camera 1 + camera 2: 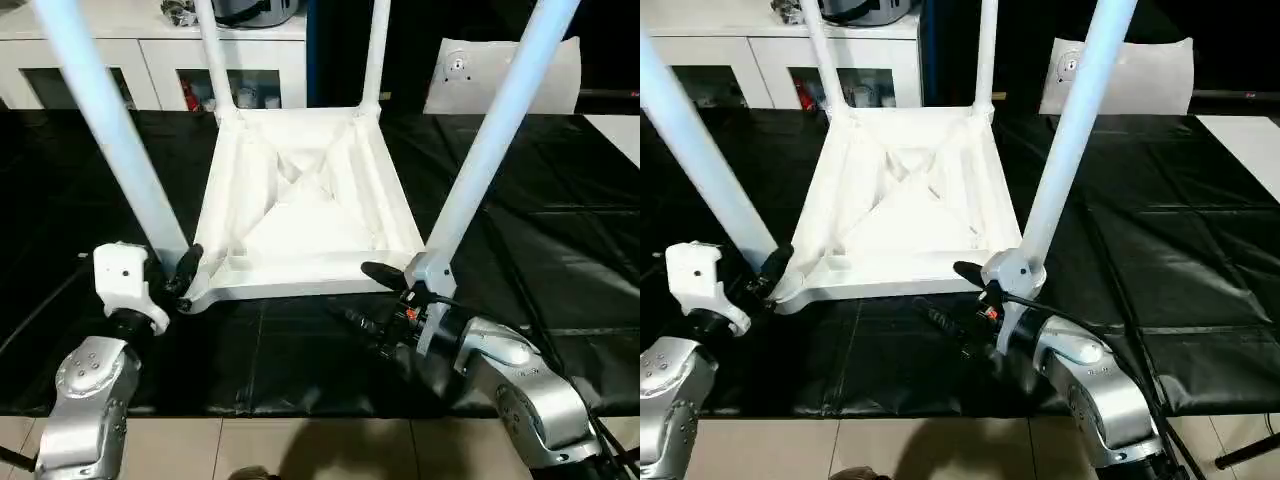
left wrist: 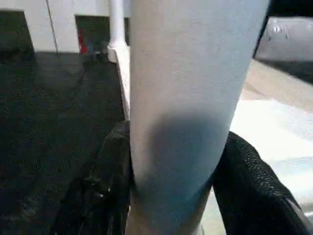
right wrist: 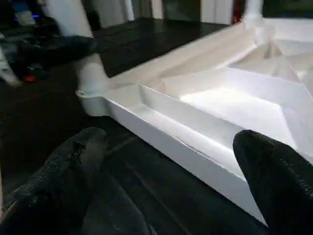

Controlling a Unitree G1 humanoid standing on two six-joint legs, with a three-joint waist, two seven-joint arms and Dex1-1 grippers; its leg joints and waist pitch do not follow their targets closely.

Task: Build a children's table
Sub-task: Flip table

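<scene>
While upturned, tabletop (image 1: pixel 300 215) on black: left pincer (image 2: pixel 171 196) clamping leg (image 2: pixel 190 98), right pincer (image 3: pixel 171 186) agape.

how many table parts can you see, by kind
tabletop: 1
legs: 4 (near left, near right, far left, far right)
total: 5

Four upright legs (image 1: pixel 490 140) around the upturned tabletop (image 1: pixel 300 215), open black work table (image 1: pixel 560 250) beyond each side.
</scene>
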